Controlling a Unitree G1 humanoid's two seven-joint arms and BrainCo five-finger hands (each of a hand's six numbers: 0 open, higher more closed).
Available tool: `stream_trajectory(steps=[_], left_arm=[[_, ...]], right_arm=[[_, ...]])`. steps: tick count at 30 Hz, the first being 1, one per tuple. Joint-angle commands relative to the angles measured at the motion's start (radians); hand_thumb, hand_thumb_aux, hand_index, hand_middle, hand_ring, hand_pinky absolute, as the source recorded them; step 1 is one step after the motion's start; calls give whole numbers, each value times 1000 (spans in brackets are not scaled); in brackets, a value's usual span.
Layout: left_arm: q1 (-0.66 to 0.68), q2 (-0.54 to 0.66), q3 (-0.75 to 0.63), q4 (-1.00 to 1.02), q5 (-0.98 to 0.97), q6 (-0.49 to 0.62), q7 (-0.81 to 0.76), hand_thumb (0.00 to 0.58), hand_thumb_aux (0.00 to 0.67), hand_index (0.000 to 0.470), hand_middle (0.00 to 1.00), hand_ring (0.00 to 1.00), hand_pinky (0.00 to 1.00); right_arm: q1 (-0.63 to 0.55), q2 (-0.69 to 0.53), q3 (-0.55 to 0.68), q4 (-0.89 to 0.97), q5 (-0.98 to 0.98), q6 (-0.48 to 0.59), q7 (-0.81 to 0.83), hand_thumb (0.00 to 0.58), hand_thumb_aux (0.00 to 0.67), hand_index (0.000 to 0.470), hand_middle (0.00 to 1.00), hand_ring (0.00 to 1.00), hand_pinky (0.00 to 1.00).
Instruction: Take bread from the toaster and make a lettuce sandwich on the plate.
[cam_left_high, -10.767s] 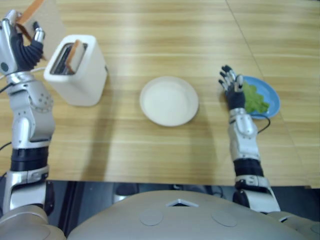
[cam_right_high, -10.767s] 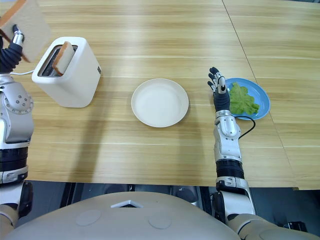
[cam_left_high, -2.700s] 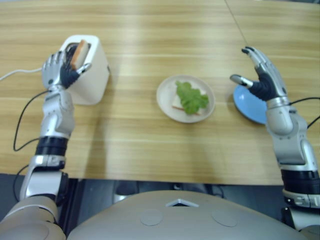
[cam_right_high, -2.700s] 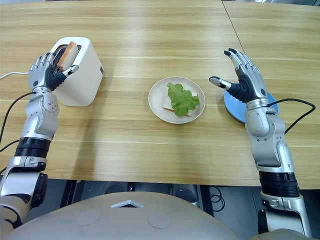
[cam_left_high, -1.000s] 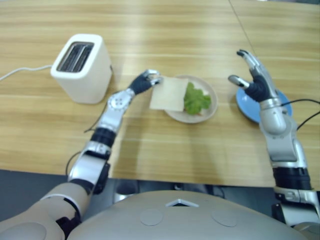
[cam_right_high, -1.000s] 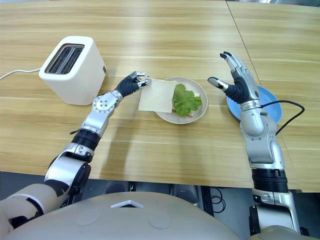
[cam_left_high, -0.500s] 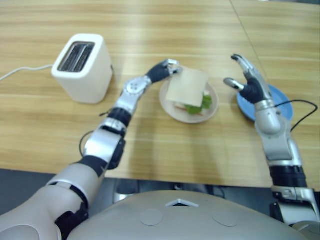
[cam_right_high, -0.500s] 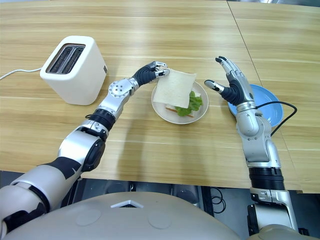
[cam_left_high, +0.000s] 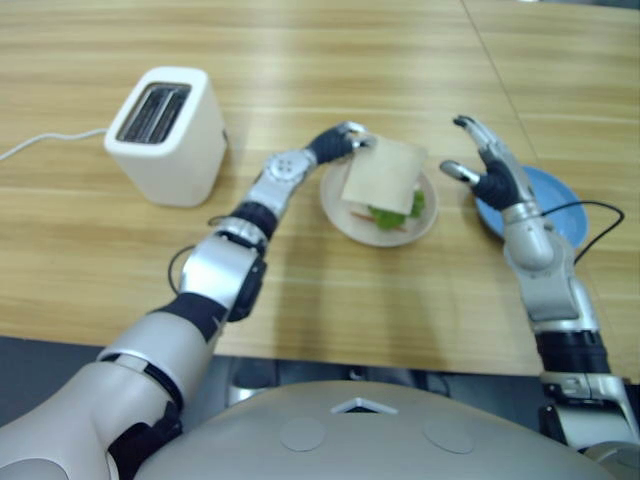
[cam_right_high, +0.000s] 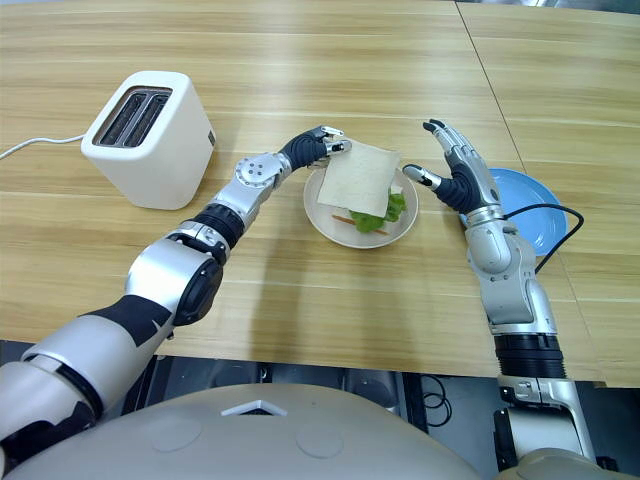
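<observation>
Left hand (cam_right_high: 316, 145) holds bread slice (cam_right_high: 360, 178) tilted over lettuce (cam_right_high: 381, 214), plate (cam_right_high: 326, 223).

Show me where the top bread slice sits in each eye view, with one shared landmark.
Left eye view: bread slice right of centre, over the plate, held in the left hand.
Right eye view: bread slice nearer centre, over the same plate.
Shared landmark: the white toaster, upper left.
</observation>
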Motion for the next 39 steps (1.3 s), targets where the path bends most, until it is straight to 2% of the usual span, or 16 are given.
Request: stream_trajectory(steps=[1,23,24,25,26,27,39], left_arm=[[-28,-13,9,38,24,50,40,580,670,460,1000,1000,1000],[-10,-99,-20,94,190,211,250,580,670,460,1000,1000,1000],[-7,-100,-21,95,197,216,256,452,355,244,1000,1000,1000],[-4,-103,-21,95,201,221,260,349,247,170,745,745,745],[-1,-105,-19,96,204,223,264,349,247,170,745,745,745],[0,-107,-18,96,207,226,269,0,0,0,0,0,0],[-2,-100,-25,89,237,176,339,0,0,0,0,0,0]], right_arm=[[-1,-5,5,-8,-3,3,7,0,0,0,0,0,0],[43,-9,-3,-131,3,33,65,0,0,0,12,12,12],[44,-9,-4,-136,4,34,69,0,0,0,16,16,16],[46,-10,-4,-141,5,35,72,0,0,0,12,12,12],[48,-10,-4,-145,5,35,74,0,0,0,12,12,12],[52,-9,-5,-150,5,36,77,0,0,0,12,12,12],[70,-12,9,-171,-32,37,85,0,0,0,16,16,16]])
